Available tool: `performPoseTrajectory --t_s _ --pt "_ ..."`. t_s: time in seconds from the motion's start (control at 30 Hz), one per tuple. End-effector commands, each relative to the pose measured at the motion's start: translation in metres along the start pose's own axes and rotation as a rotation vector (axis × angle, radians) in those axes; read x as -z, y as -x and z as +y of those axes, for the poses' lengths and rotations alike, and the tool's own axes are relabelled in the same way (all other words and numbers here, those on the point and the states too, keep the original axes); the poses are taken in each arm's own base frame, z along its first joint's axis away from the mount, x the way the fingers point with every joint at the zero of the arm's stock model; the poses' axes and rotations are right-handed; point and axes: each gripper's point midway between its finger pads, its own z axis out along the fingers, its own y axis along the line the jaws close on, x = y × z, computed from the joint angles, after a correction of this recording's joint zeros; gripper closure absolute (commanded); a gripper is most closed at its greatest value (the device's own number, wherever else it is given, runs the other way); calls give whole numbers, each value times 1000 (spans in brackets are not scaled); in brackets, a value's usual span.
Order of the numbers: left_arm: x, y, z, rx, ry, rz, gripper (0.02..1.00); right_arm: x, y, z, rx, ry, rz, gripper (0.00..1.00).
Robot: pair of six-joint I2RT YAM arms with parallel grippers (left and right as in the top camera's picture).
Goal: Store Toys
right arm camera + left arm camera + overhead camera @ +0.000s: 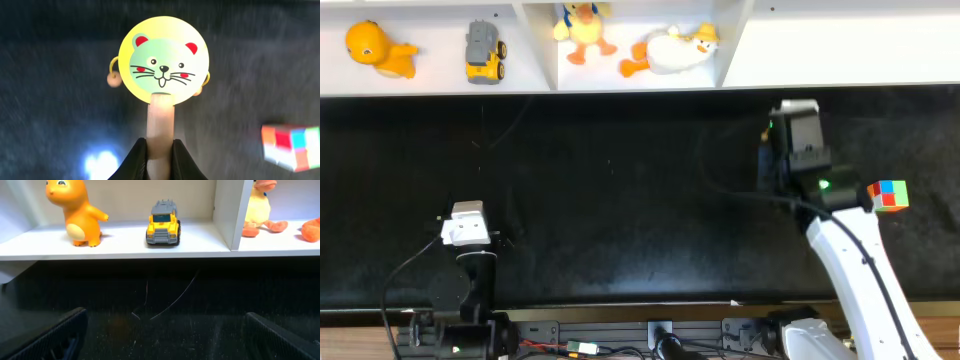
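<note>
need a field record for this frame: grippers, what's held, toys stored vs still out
left gripper: jaws open, holding nothing, over the black mat
right gripper: jaws shut on the handle of the cat-face rattle drum
shelf, left compartment: orange figure, yellow toy truck
shelf, middle compartment: yellow duck plush, white duck plush lying down
still out: puzzle cube on the mat beside the right arm
</note>
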Motion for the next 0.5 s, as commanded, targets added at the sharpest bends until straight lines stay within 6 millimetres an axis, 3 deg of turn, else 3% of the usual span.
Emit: performPoseTrajectory --t_s 0.03,0.23,0.5 --pt "1 1 -1 -11 -7 -8 20 4 39 -2 68 9 -69 879" --pt "1 1 -1 -11 -7 -8 20 -5 69 -4 132 -4 -94 886" --pt "1 1 -1 -11 -7 -8 20 -15 83 -9 202 -22 -109 879"
